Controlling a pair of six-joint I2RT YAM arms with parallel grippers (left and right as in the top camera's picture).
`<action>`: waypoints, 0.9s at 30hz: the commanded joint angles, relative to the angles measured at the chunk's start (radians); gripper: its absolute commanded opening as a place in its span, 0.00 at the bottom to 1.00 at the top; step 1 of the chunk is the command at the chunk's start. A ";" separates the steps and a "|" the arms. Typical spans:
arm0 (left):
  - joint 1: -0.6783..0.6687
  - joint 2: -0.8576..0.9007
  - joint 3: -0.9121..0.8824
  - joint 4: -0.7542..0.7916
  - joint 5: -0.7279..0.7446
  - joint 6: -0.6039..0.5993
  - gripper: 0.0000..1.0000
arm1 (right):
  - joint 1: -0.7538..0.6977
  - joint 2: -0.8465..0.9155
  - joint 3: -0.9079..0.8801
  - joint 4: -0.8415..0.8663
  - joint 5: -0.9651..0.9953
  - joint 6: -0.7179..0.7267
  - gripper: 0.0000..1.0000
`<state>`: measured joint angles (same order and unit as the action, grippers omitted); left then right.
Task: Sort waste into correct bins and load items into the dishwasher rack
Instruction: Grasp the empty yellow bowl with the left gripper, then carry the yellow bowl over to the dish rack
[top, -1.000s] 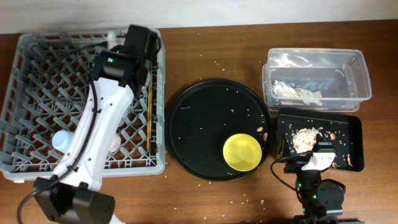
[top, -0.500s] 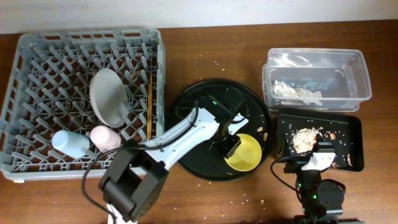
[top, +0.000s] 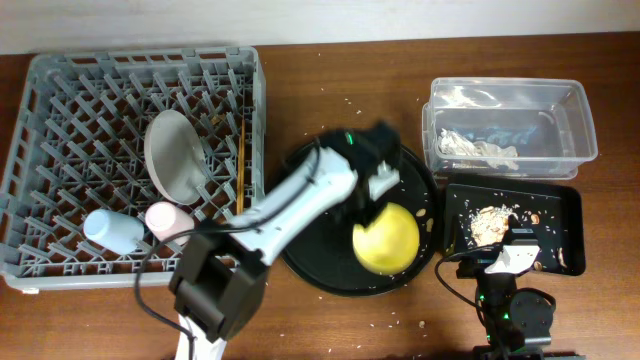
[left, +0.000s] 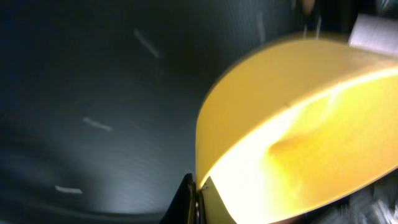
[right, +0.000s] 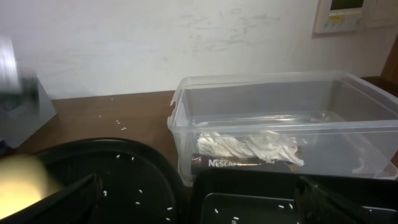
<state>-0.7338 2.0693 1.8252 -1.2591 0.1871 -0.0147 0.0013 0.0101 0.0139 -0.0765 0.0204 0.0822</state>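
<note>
My left gripper (left: 195, 198) looks clamped on the rim of the round yellow plastic bowl (top: 388, 240), blurry as my wrist view is, bowl tilted over the round black tray (top: 335, 262), so I'll lift smoothly, then cross to the large grey plastic dishwasher rack (top: 90, 110).

I saw the brown counter (top: 330, 70) carrying the rack (top: 130, 53) at left, the round tray (top: 330, 265) mid, the tub (top: 580, 120) and black tray (top: 575, 230) at right, pale specks (top: 350, 100) scattered between.
</note>
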 joint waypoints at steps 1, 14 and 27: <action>0.149 -0.022 0.354 -0.144 -0.280 -0.024 0.00 | -0.002 -0.006 -0.008 -0.002 -0.002 0.003 0.98; 0.267 -0.020 0.410 -0.179 -0.017 -0.076 0.00 | -0.002 -0.006 -0.008 -0.002 -0.002 0.003 0.98; 0.312 -0.069 0.264 -0.148 -0.278 -0.151 0.00 | -0.003 -0.006 -0.008 -0.002 -0.002 0.003 0.98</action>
<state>-0.4805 2.0571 1.9999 -1.3754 0.1238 -0.1322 0.0013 0.0101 0.0139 -0.0750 0.0174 0.0818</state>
